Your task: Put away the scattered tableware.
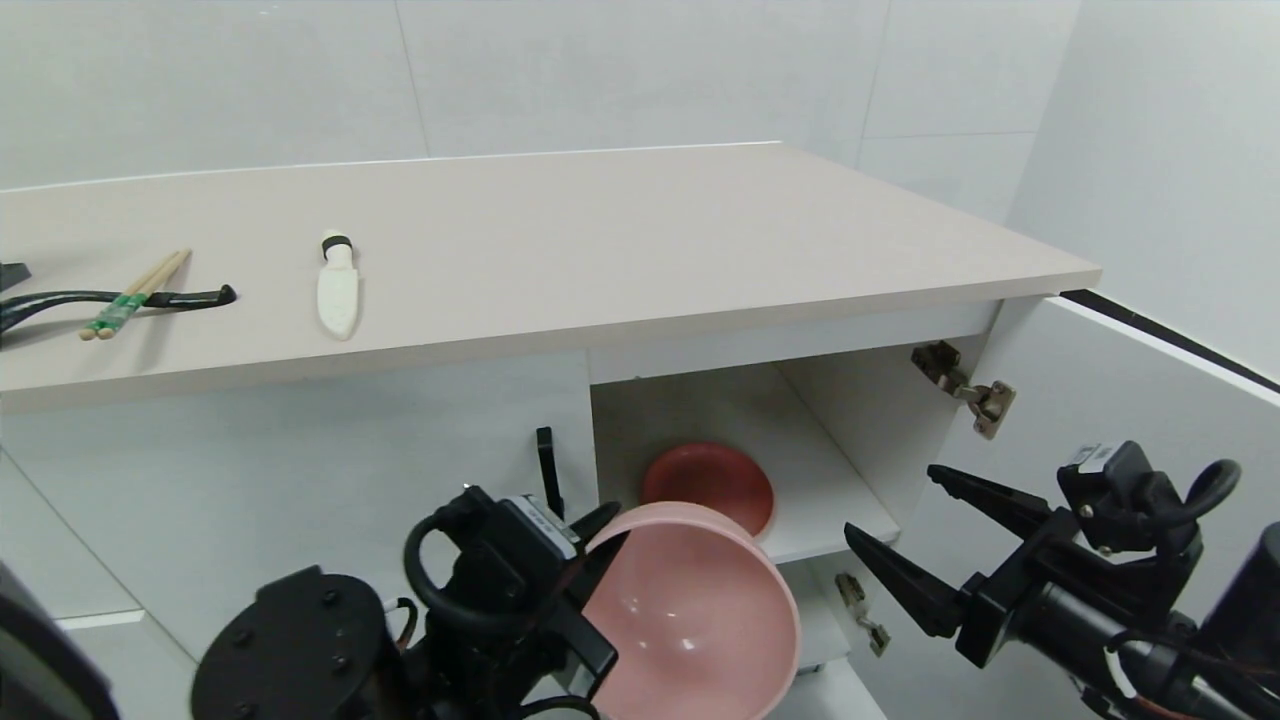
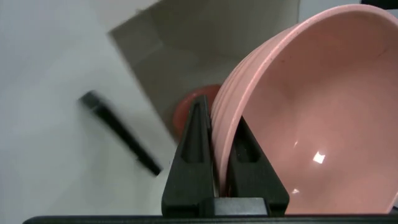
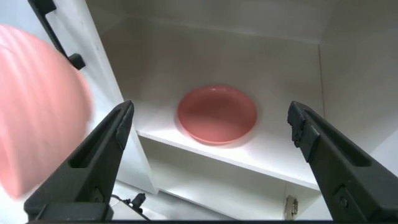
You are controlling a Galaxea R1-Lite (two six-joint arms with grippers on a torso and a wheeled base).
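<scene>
We see one bowl [image 1: 700, 610], rim clamped in left gripper's [image 2: 219, 121] jaws; right gripper's [image 1: 892, 500] jaws gape empty. One plate [image 1: 710, 480] on shelf [image 1: 830, 510]; two chopsticks [image 1: 135, 293], one knife [image 1: 338, 290] on worktop [image 1: 600, 230].

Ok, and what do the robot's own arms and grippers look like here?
Both are matte black. The left gripper and right gripper each have two long wedge fingers tapering to points. A looped black cable arches over each wrist beside a small white label. Thin red and white wires run along the right arm.
</scene>
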